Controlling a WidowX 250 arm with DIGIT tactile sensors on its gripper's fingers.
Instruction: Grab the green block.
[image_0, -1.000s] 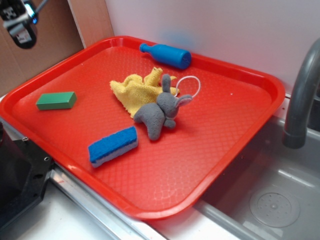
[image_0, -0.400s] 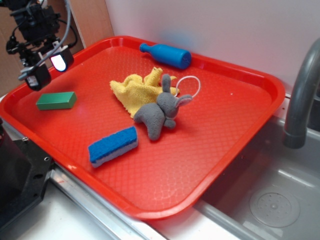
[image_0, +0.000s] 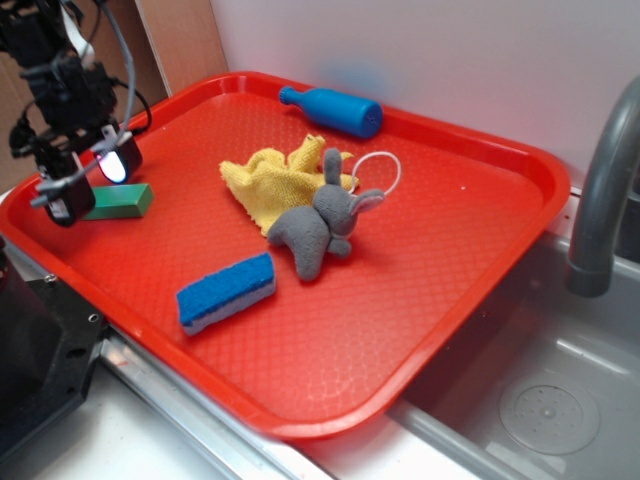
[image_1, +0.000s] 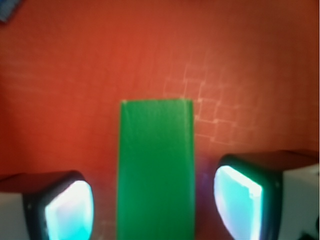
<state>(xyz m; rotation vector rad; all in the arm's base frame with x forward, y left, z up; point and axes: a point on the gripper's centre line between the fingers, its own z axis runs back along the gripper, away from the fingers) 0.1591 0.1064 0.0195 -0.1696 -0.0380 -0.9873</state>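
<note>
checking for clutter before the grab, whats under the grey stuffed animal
The grey stuffed animal lies partly on the yellow cloth, its head over the cloth's near edge, its body on the red tray. A white ring shows behind its ears. Anything beneath the body is covered.

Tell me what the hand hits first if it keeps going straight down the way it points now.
Probably the green block: it lies between the open fingers of the hand. Otherwise the fingertips meet the red tray.

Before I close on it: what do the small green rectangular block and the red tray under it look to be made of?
The small green rectangular block looks like solid painted wood or plastic: flat, plain, matte faces and crisp edges. The red tray looks like moulded plastic, with a fine embossed grid texture and a rounded raised rim. The open gripper straddles the block.
</note>
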